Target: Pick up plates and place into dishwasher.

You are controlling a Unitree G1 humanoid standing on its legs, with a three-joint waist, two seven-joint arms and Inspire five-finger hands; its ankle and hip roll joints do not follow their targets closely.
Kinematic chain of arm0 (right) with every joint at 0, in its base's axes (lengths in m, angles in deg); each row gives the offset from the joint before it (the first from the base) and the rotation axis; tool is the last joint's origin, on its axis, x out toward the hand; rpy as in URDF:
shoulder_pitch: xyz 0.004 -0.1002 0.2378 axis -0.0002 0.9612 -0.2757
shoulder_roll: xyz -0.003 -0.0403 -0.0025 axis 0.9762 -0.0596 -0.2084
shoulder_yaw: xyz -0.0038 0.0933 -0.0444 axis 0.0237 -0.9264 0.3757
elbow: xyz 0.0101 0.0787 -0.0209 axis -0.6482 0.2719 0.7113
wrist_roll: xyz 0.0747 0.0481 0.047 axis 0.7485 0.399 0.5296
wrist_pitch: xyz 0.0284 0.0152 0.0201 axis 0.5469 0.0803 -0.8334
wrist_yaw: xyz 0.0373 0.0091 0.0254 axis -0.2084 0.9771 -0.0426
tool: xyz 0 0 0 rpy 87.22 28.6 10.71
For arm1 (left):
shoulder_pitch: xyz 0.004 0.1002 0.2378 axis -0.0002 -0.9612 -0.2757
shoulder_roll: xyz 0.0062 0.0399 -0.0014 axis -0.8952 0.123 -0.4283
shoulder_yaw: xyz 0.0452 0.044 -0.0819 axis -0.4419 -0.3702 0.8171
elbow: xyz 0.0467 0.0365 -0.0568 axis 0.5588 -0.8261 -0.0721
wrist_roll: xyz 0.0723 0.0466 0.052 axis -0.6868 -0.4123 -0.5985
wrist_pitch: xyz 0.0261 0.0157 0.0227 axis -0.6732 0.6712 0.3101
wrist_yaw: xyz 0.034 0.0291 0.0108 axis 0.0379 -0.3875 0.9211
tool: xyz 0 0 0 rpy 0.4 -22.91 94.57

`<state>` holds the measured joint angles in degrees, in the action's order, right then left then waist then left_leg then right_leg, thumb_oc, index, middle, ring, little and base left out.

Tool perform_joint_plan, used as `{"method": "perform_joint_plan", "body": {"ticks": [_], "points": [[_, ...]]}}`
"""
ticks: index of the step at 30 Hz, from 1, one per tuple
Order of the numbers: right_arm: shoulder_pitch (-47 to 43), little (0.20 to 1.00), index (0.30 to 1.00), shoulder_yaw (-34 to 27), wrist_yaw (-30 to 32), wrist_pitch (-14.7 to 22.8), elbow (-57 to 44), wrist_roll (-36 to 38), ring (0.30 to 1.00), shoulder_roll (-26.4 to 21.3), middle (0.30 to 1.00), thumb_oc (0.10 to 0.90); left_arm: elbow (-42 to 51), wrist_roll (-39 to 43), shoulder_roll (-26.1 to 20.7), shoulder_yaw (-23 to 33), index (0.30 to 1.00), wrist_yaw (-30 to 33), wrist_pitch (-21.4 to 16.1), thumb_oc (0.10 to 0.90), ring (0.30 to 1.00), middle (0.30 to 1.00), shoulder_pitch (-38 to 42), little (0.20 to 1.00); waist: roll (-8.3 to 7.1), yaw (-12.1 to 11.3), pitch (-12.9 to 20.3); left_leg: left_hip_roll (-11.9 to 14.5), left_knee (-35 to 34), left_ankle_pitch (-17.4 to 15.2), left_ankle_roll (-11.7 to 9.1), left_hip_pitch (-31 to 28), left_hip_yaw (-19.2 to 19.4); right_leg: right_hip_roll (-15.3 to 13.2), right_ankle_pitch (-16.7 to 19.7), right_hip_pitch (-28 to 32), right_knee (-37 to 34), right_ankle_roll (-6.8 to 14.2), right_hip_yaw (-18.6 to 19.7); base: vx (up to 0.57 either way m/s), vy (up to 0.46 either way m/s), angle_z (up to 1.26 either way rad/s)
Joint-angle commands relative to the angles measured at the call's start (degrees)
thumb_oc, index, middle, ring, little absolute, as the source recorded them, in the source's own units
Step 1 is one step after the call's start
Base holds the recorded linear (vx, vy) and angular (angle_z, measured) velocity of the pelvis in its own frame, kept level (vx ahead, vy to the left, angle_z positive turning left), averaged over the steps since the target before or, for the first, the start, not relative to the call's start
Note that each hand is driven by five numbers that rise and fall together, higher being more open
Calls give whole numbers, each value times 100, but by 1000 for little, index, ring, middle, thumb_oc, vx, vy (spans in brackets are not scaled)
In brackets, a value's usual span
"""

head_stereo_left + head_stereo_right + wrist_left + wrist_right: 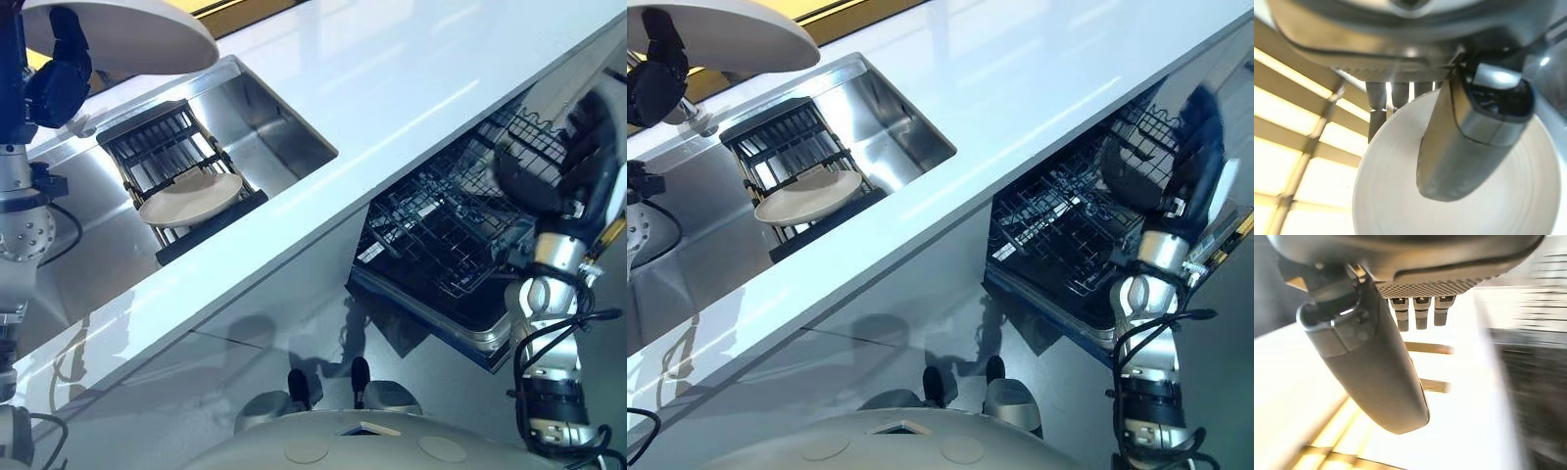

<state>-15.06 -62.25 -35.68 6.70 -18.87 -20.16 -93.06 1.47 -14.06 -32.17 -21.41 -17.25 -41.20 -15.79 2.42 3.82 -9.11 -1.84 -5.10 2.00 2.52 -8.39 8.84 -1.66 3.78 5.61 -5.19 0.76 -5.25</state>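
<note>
The left hand (57, 69) pinches a white plate (127, 34) high above the sink (265, 122) — another plate (191, 196) lies inside it. The right hand (563, 162), fingers spread, hangs by the dishwasher rack (441, 235).

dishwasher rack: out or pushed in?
Out. The wire dishwasher rack projects past the white counter edge, and no plates are visible on it.

Bright backlight; countertop (392, 88) glare; wrist blur

Plate (189, 194) on rack (178, 176) in sink (279, 122), left; dishwasher (453, 245) below counter (411, 93), right
</note>
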Motion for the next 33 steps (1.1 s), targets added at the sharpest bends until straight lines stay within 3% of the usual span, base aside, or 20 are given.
{"method": "perform_joint_plan", "body": {"ticks": [1, 3, 4, 5, 6, 7, 8, 12, 20, 26, 33], "points": [[-745, 900, 900, 175, 128, 638, -628, -154, 900, -426, 900, 800, 155, -7, -183, 51, 300, 487, -50, 100, 300, 300, 925, 200, 69, -48, 664, -146, 10, -591, 91, -65, -204, 243, -961, -79, 670, 125, -112, 0, 0, 0], [-991, 900, 900, 347, -556, 705, -786, 408, 900, -444, 900, 800, 175, -22, -105, -96, 300, 470, -71, 100, 300, 300, 1073, 200, 57, -74, 695, -145, 10, -582, 71, -64, -228, 251, -965, -66, 663, 108, -117, -6, -13, 5], [-992, 900, 900, 331, -589, 702, -787, 439, 900, -447, 900, 800, 174, -22, -105, -99, 300, 469, -71, 100, 300, 300, 1080, 200, 56, -74, 692, -145, 10, -582, 71, -63, -231, 251, -965, -66, 663, 108, -120, -9, -14, 7], [-1138, 900, 900, 500, -1583, 541, -938, 1152, 900, -437, 900, 800, 214, -27, -25, -191, 300, 443, -87, 100, 300, 300, 1164, 200, 45, -92, 710, -142, 10, -572, 57, -60, -247, 250, -968, -62, 664, 99, -133, -11, -16, 5], [-1219, 900, 900, 621, -2135, 280, -1048, 1644, 900, -444, 900, 800, 246, -15, 8, -255, 300, 397, -72, 100, 300, 300, 1235, 200, 35, -104, 715, -142, 10, -563, 46, -54, -262, 249, -970, -60, 662, 92, -146, -25, -31, 4], [-1359, 900, 900, 876, -2881, -302, -1250, 2166, 900, -386, 900, 800, 278, 9, 97, -407, 300, 332, -54, 100, 300, 300, 1372, 200, 10, -119, 733, -140, 10, -546, 30, -42, -276, 245, -965, -57, 658, 84, -168, -28, -36, 4], [-1445, 900, 900, 1069, -3082, -491, -1310, 2349, 900, -370, 900, 800, 281, 23, 160, -542, 300, 334, -81, 100, 300, 300, 1459, 200, -13, -140, 742, -138, 10, -544, 25, -34, -291, 238, -969, -46, 645, 73, -188, -26, -35, 9], [-1776, 900, 900, 1597, -3131, -612, -1235, 2307, 900, -256, 900, 800, 181, -26, 437, -1125, 300, 363, -43, 100, 300, 300, 1815, 200, -74, -188, 780, -142, 10, -529, 13, -23, -345, 234, -957, 1, 595, 60, -254, -3, -42, 12], [-2106, 900, 900, 2138, -2700, -180, -1089, 1584, 900, 372, 900, 800, -148, -78, 1383, -2077, 300, 326, 44, 100, 300, 300, 2136, 200, -117, -217, 835, -120, 10, -529, 12, -44, -352, 255, -882, 74, 481, 97, -266, 17, -33, 9], [-1970, 900, 900, 2159, -2333, 1, -993, 1204, 900, 551, 900, 800, -146, -140, 1846, -2234, 300, 107, -23, 100, 300, 300, 1831, 200, -124, -206, 843, -95, 10, -539, 16, -72, -318, 268, -853, 112, 424, 115, -232, 13, -5, -2], [-1807, 900, 900, 2009, -2053, 259, -961, 914, 900, 517, 900, 800, -240, -202, 2019, -2269, 300, 42, -100, 100, 300, 300, 1576, 200, -126, -180, 822, -73, 10, -538, 25, -94, -284, 272, -849, 119, 431, 120, -215, 9, -1, -2]]}}
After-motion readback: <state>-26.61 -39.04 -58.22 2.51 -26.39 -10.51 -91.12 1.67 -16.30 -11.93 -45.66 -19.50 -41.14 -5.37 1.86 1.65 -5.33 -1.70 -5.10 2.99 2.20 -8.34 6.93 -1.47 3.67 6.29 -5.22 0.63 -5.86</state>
